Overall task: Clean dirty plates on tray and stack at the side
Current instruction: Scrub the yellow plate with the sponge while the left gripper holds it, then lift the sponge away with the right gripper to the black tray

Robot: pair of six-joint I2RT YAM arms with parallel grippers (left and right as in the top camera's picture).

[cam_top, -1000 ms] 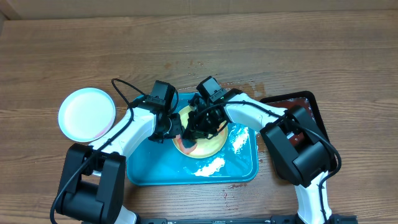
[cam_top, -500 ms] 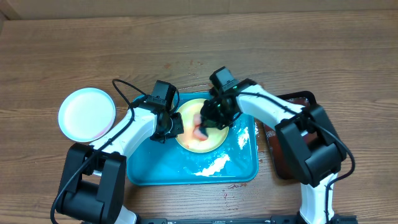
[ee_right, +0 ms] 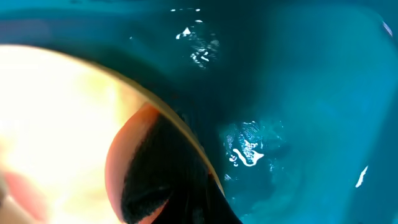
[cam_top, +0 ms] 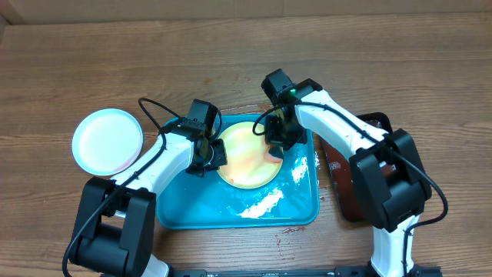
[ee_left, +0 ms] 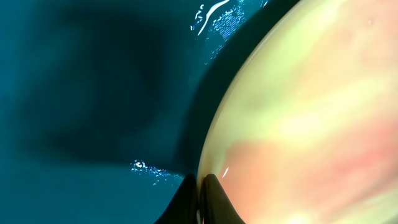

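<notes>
Brown wooden table [cam_top: 323,61] runs under everything I can see from overhead. Farthest left on the bare wood, well apart from the rest, sits a pale blue plate [cam_top: 108,141]. Its face looks clean and nothing lies in it.

Next comes my left pincer [cam_top: 214,156], reaching in over the left rim of the turquoise tray [cam_top: 188,204]. Its fingers are pinched narrow on the left edge of the yellow-green plate [cam_top: 244,158]. My left wrist camera shows the same grip: the two dark fingertips of the left pincer [ee_left: 199,194] meet at the rim of the yellow-green plate [ee_left: 298,112], with the turquoise tray [ee_left: 74,93] dark and wet beside it.

That plate lies flat in the upper middle of the tray. An orange-red smear spreads over much of its face. Wet patches [cam_top: 261,205] glint on the tray floor below and to the right of the plate.

My right pincer [cam_top: 274,146] comes down on the plate's right edge. It is closed tight on a reddish-orange wad [cam_top: 272,155] that touches the plate. From my right wrist the reddish-orange wad [ee_right: 127,155] sits where the yellow-green plate [ee_right: 50,106] meets the turquoise tray [ee_right: 298,93]. I cannot tell what the wad is made of.

Farthest right, just beside the turquoise tray, a dark tray [cam_top: 378,121] holds reddish liquid. My right arm hides most of it.
</notes>
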